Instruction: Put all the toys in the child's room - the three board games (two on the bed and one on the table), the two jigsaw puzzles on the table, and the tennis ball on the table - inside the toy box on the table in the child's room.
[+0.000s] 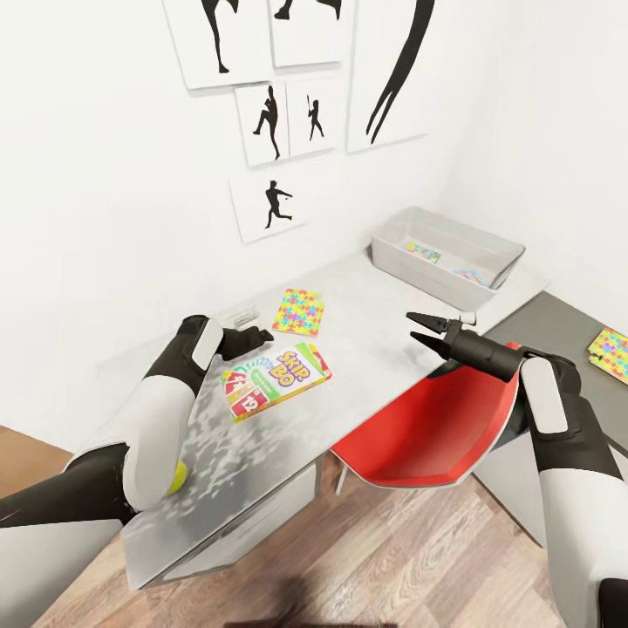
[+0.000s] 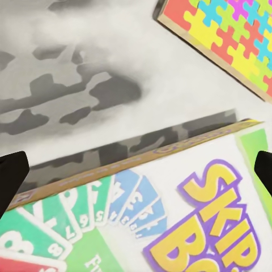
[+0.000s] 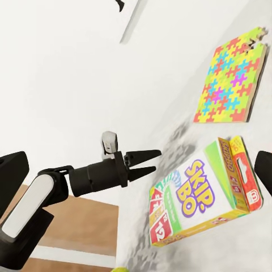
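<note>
1. Hovering beside the SKIP-BO board game (image 1: 276, 380), the left hand (image 1: 259, 336) sits with its fingers spread apart and grasping nothing; the right wrist view shows its two fingers parted just off the box's edge
2. The right hand (image 1: 422, 330) is likewise released and empty, poised over the table (image 1: 366, 323) above a red chair (image 1: 427, 432)
3. The SKIP-BO box lies flat on the table, with one jigsaw puzzle (image 1: 300, 311) just beyond it, near but apart
4. The toy box (image 1: 447, 247) stands at the table's far corner, well apart from both, with some colourful items already inside that are too small to name
5. Risk: the flat box offers little edge to pinch, so the fingers could slide it across the table or nudge the puzzle rather than lift it
6. Count in sight: one board game, two jigsaw-patterned squares outside the bin (the second (image 1: 610, 352) on the dark lower cabinet), one toy box, and a yellow-green ball (image 1: 177, 478) peeking beside the left arm
</note>
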Available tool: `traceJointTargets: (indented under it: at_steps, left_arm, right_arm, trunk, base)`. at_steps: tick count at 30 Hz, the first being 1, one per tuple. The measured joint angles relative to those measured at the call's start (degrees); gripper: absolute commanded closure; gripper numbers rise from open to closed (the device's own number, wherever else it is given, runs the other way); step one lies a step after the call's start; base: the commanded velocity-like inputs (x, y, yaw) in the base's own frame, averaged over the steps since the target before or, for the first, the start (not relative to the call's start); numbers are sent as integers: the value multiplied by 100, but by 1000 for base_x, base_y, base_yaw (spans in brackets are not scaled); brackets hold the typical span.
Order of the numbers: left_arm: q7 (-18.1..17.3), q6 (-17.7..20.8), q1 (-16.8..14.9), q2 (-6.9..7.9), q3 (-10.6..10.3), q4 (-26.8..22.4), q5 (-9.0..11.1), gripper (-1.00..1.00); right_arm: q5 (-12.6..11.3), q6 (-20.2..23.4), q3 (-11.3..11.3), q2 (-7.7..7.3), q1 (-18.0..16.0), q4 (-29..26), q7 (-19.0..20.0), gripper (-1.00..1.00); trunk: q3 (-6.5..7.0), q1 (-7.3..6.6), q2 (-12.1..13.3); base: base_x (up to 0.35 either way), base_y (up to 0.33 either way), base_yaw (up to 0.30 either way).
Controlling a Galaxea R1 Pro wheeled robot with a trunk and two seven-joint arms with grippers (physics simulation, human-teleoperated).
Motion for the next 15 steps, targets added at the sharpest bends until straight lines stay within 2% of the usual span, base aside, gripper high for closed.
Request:
traceJointTargets:
  at_steps: [10,15]
  left_arm:
    - [21,-25,-3,0,4,1,-6,-100]
    - [46,-216,-2,0,5,6,-22,-100]
  right_arm:
    - [20,0,0,3,0,0,0,-100]
    - [34,0,0,1,0,0,0,-100]
  trunk:
    - [0,0,0]
    - [0,0,0]
  base:
    - [0,0,0]
    - [0,0,0]
